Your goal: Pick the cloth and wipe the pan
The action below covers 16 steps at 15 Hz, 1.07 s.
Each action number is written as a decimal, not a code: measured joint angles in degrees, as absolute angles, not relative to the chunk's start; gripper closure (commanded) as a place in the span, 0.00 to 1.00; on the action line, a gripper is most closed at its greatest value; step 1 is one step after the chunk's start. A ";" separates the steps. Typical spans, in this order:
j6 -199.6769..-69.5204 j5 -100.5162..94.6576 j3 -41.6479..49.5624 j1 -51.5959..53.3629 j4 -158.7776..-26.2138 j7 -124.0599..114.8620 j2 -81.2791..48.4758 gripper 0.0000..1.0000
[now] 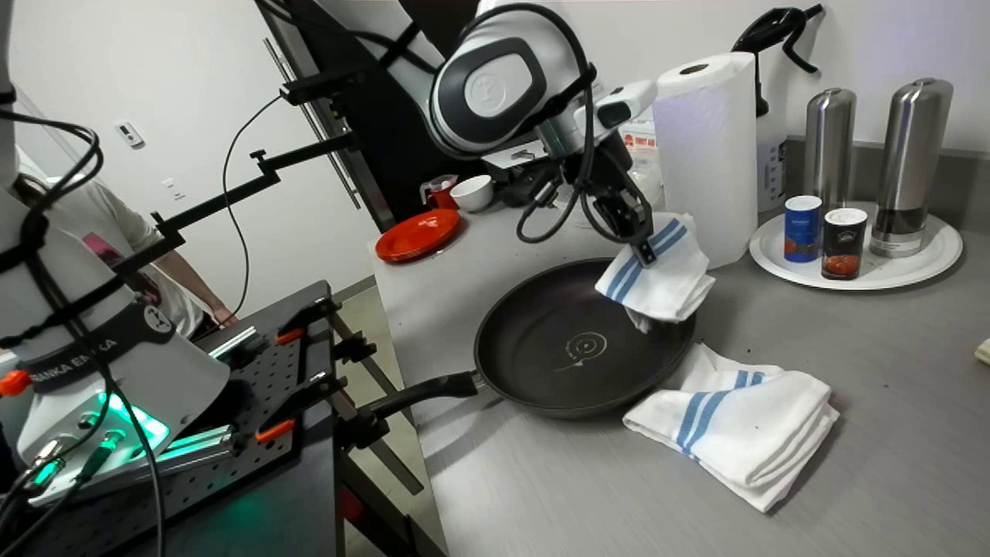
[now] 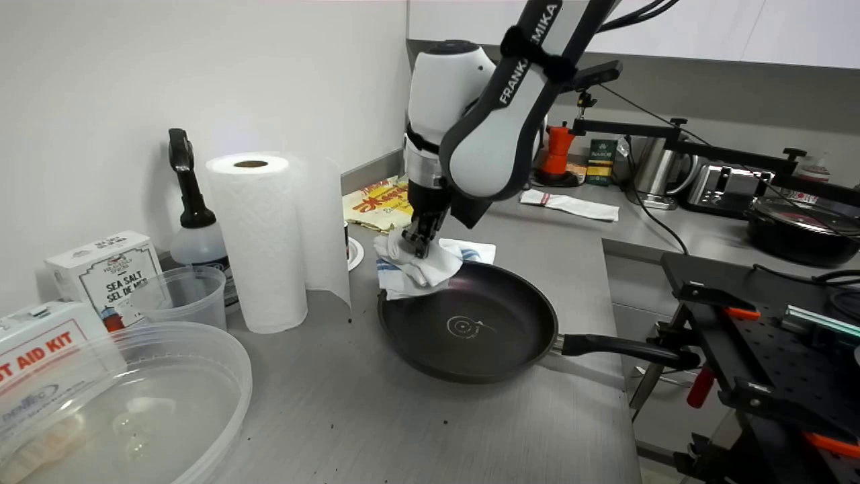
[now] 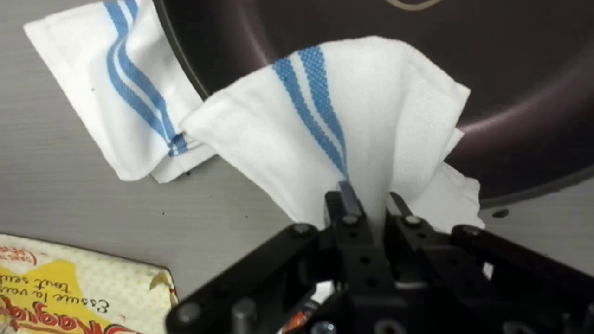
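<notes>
A white cloth with blue stripes (image 1: 673, 275) is pinched in my gripper (image 1: 643, 254) over the edge of the black pan (image 1: 541, 333). In an exterior view the held cloth (image 2: 423, 272) hangs from the gripper (image 2: 418, 250) at the pan's (image 2: 484, 349) rim. In the wrist view the gripper (image 3: 370, 192) is closed on the bunched cloth (image 3: 371, 106), which fans out over the pan (image 3: 524, 55). Whether it touches the pan is unclear. A second folded white cloth with blue stripes (image 1: 742, 425) lies beside the pan; it also shows in the wrist view (image 3: 134, 102).
A paper towel roll (image 1: 708, 162) stands close behind the gripper. A white plate (image 1: 940, 247) holds shakers and steel grinders. A red plate (image 1: 421, 234) and white bowl (image 1: 473, 193) stand at the far end. A clear tub (image 2: 228, 403) and yellow packet (image 2: 376, 205) are on the counter.
</notes>
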State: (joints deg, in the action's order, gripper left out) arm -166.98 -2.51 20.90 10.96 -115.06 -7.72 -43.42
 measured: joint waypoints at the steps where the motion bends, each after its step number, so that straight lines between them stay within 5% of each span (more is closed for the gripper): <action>1: -165.01 -2.51 19.62 10.25 -115.14 -7.26 -41.37 0.97; 9: -141.96 9.78 -3.28 -2.29 -115.37 1.24 -26.29 0.97; 16: -133.29 20.06 -8.92 -2.56 -116.21 2.34 -25.78 0.97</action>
